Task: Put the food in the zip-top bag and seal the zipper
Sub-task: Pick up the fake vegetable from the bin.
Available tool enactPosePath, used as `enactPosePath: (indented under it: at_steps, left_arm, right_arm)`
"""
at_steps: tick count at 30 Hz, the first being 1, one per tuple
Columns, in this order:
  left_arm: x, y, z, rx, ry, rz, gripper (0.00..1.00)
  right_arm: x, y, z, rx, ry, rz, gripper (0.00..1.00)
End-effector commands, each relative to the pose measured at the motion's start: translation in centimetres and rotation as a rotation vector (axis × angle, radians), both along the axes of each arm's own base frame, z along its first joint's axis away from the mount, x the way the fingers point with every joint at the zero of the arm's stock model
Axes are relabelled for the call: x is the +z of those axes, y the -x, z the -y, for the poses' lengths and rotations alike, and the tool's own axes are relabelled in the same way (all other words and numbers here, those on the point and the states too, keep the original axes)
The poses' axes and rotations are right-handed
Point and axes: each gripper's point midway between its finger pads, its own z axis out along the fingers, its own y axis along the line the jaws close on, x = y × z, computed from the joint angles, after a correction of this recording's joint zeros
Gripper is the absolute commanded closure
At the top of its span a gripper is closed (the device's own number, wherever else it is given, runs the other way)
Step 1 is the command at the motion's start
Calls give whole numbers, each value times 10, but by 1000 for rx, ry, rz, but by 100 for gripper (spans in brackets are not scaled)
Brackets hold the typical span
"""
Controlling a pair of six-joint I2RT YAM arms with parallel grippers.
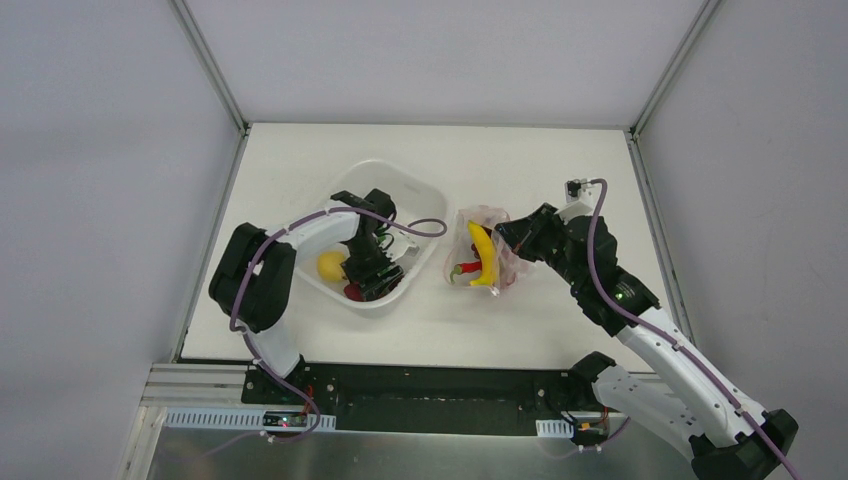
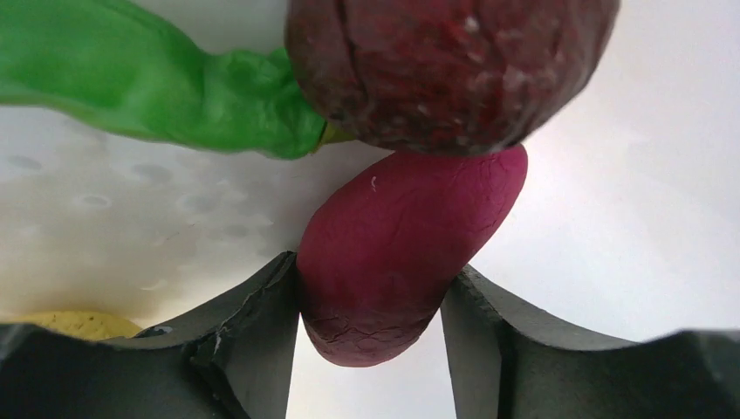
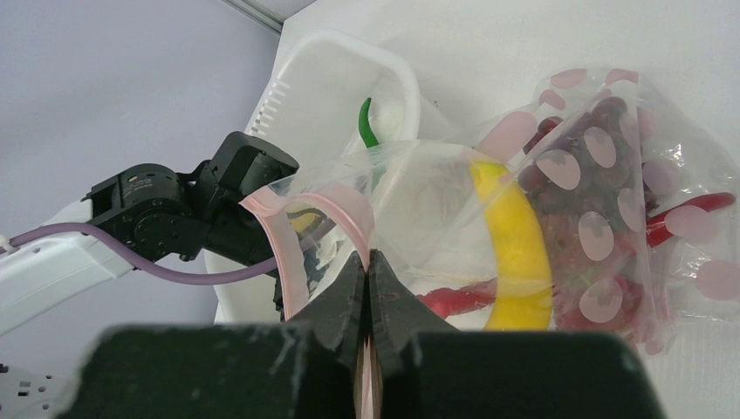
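1. Top view: the white tub [image 1: 405,185] stands in the middle of the worktop [image 1: 300,160], a little toward the left edge. The left fingers [image 1: 376,272] are inside it, at its near side. The round yellow fruit [image 1: 331,265] lies in the tub just to their left. A part of a dark red fruit or vegetable is seen by the tub's near wall.
2. In the same view the zip-top bag [image 1: 510,272] is just to the right of the tub, between it and the right edge of the worktop. The yellow banana [image 1: 483,252] and the red chili [image 1: 465,268] are seen inside the bag. The right fingers [image 1: 505,233] are at the far right part of the bag.
3. Left wrist view: the left fingers are about half open, and a long purple-red vegetable is held between them, touched on both sides. A separate round dark red thing is above this vegetable. The green chili [image 2: 157,96] lies against it on the tub floor. A small part of the yellow fruit is seen at the lower left.
4. Right wrist view: the right fingers are pressed together on the zipper [image 3: 345,208], with almost no gap between them. The pink-red strip makes an open loop to the left of them, so the bag's mouth is not sealed there.
5. In this view the banana and the red chili are inside the bag. A dark red mass [image 3: 580,218] sits behind the pink spots printed on the bag, and what it is cannot be told. The tub and the left arm [image 3: 157,214] are seen behind the bag.
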Motion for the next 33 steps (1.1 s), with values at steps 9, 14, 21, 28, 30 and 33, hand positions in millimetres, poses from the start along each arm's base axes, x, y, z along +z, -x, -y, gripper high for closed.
enactPosePath:
  at_steps: [9, 14, 21, 28, 30, 33]
  left_arm:
    - [1, -40, 1, 120, -27, 205, 94]
    - [27, -54, 19, 177, 85, 301, 100]
    - [53, -78, 26, 277, 149, 449, 100]
    - [64, -96, 16, 401, 155, 575, 100]
    - [71, -101, 12, 454, 173, 618, 100]
    - [83, -106, 10, 530, 233, 642, 100]
  right_arm:
    - [17, -1, 3, -22, -37, 35, 98]
    - [17, -2, 3, -24, -39, 32, 98]
    - [14, -2, 3, -28, -38, 23, 98]
    - [14, -3, 3, -32, -34, 25, 98]
    - [13, -4, 4, -34, -32, 23, 98]
    - [14, -4, 2, -32, -36, 22, 98]
